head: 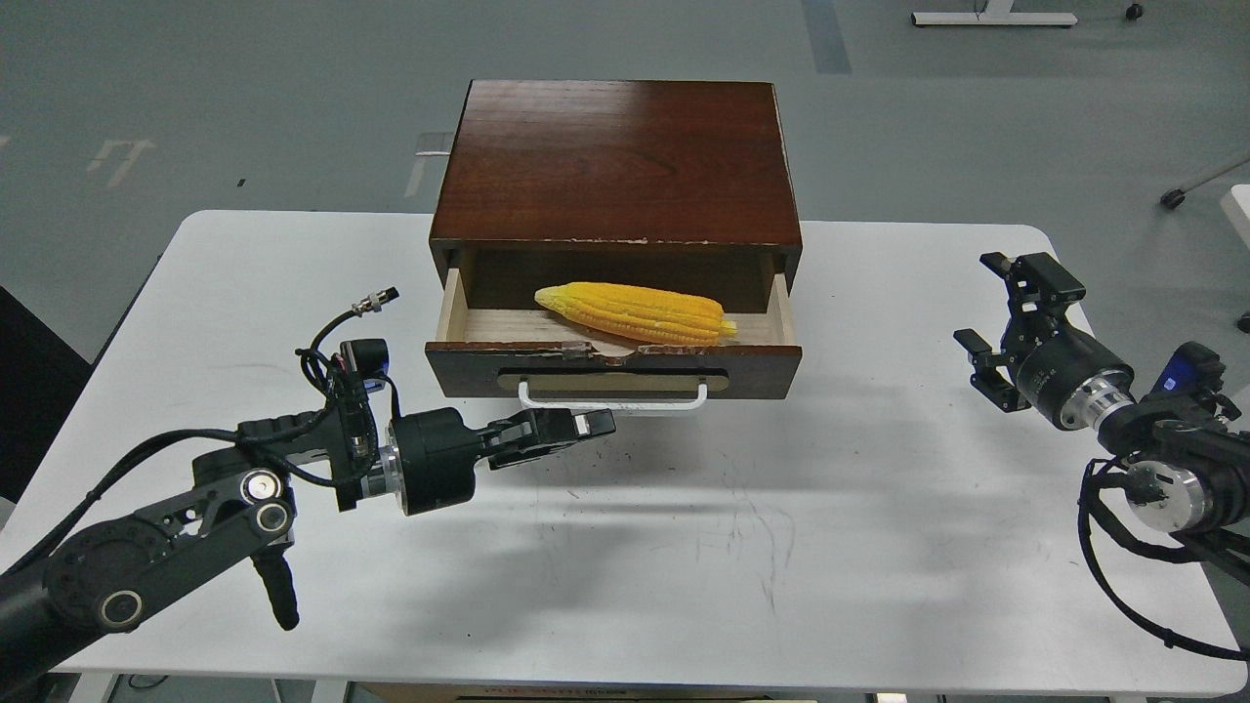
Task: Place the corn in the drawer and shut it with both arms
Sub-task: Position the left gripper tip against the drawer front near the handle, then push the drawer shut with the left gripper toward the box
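The drawer (pixel 762 359) stands pulled open from the dark wooden cabinet (pixel 615 156). The yellow corn (pixel 635 312) lies across its pale inside, point to the left. The white bar handle (pixel 610 401) hangs on the drawer's front. My left gripper (pixel 598 426) is just below and in front of the handle, pointing right. Its fingers are together and hold nothing. My right gripper (pixel 977 299) hovers over the table's right side, well apart from the drawer. Its fingers are spread wide and it is empty.
The cabinet sits at the back middle of the white table (pixel 684 547). The table's right edge runs close under my right arm. Grey floor lies beyond the table, with a white stand base (pixel 991 18) far back.
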Robot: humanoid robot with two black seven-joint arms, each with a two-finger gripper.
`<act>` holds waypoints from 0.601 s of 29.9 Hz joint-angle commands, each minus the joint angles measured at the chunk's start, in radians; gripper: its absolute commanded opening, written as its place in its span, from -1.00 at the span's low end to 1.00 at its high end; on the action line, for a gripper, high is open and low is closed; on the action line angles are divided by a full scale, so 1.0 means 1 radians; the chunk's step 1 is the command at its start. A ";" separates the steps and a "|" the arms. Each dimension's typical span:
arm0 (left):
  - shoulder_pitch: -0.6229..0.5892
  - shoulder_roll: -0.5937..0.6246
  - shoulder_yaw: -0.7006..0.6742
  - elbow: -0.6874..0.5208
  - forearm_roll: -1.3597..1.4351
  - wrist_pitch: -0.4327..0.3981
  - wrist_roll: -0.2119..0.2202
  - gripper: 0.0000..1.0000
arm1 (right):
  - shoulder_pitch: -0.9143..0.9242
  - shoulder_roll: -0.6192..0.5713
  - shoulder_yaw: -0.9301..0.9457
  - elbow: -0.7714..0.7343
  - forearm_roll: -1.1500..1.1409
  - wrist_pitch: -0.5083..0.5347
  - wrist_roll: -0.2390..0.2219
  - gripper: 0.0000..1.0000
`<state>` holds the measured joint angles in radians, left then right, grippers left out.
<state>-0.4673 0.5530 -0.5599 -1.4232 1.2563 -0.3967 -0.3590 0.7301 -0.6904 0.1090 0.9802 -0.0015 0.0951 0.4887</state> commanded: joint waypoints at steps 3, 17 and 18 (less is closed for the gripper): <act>-0.002 -0.001 0.002 0.006 0.000 0.006 -0.001 -1.00 | -0.001 -0.003 0.000 0.000 0.000 0.000 0.000 0.99; -0.008 -0.011 -0.028 0.058 -0.002 0.012 0.000 -1.00 | -0.001 -0.006 0.000 0.002 0.000 0.000 0.000 0.99; -0.008 -0.011 -0.029 0.067 -0.002 0.016 0.000 -1.00 | -0.003 -0.006 0.000 0.002 0.000 0.000 0.000 0.99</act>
<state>-0.4755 0.5432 -0.5814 -1.3763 1.2549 -0.3850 -0.3589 0.7286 -0.6961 0.1090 0.9821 -0.0015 0.0951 0.4887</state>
